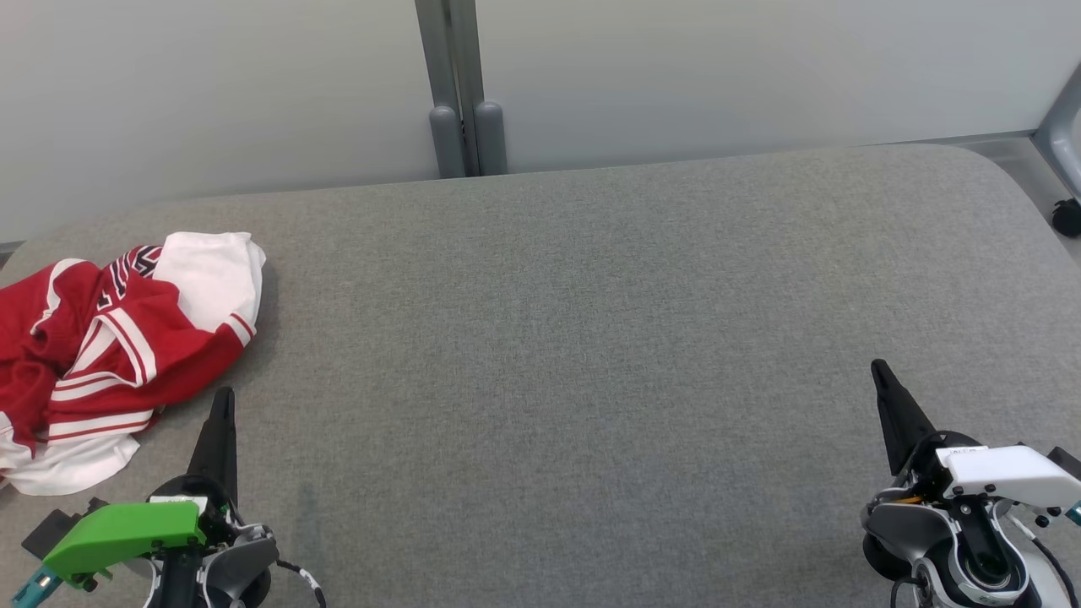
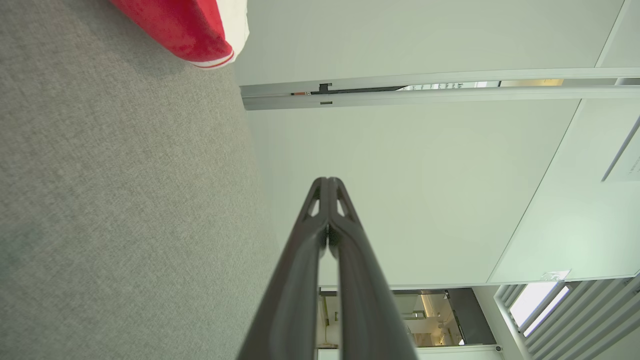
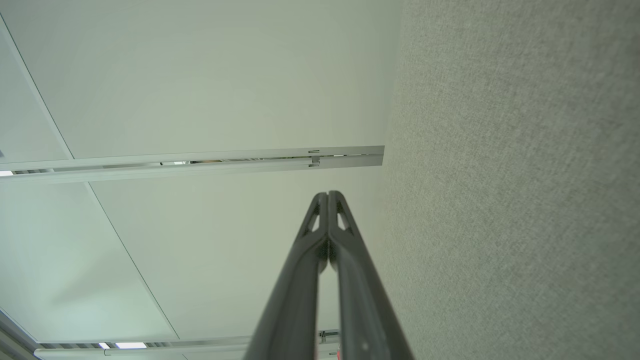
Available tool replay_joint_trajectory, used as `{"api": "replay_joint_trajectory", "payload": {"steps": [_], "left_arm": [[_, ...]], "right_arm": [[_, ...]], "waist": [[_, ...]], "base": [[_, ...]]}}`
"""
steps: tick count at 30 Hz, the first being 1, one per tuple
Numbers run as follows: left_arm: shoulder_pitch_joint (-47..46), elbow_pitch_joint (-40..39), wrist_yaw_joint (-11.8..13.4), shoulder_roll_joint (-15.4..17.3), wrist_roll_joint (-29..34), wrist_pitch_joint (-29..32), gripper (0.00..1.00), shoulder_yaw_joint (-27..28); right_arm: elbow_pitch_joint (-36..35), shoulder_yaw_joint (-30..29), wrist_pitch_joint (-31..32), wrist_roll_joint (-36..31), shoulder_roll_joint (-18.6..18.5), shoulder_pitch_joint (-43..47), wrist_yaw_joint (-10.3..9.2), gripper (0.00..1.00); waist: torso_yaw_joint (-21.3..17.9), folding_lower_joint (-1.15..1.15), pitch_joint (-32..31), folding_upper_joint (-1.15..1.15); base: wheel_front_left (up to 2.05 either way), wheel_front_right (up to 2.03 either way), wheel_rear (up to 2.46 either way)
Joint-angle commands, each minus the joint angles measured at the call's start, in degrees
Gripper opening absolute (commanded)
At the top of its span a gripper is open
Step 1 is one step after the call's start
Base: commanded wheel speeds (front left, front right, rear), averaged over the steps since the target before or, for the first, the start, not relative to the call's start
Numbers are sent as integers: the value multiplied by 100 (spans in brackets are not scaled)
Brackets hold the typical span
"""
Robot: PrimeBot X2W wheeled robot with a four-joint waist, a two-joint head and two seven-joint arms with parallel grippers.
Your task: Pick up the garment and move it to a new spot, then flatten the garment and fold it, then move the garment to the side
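Garment (image 1: 118,338) is lying crumpled on the far left part of the worktop (image 1: 574,338), close to the rounded back corner. It is red with white stripes and white panels. Dark letters are showing on one fold, but I cannot read them. One part of it is running out of the head view at the left edge.

The left tool (image 1: 224,397) is standing at the lower left of the head view, with its tip pointing up the view. Its two dark fingers are pressed together into one point and are pinching nothing. The tip is near the lower right border of the garment, with a strip of grey worktop showing between them. A green cover (image 1: 122,532) is sitting on this wrist. In the left wrist view the fingers are meeting at their tips, and a red fold with a white striped hem is showing at the top, apart from the tip.

The right tool (image 1: 878,367) is standing at the lower right, well apart from the garment. It is also pressed together and is holding nothing, as the right wrist view is showing too. A white cover (image 1: 1005,473) is sitting on its wrist.

Behind the worktop a pale wall (image 1: 718,76) is standing, with a grey post (image 1: 460,84) near its middle.
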Motion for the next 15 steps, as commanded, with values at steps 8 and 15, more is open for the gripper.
{"api": "replay_joint_trajectory", "payload": {"steps": [8,15], "left_arm": [[-64,-10,-27,4,0,15,0,12],[-64,-10,-27,4,0,15,0,12]], "right_arm": [[-29,-1,11,42,-6,47,3,0],[-29,0,11,42,-6,47,3,0]], "waist": [[0,0,0,0],[0,0,0,0]], "base": [[0,0,0],[0,0,0]]}}
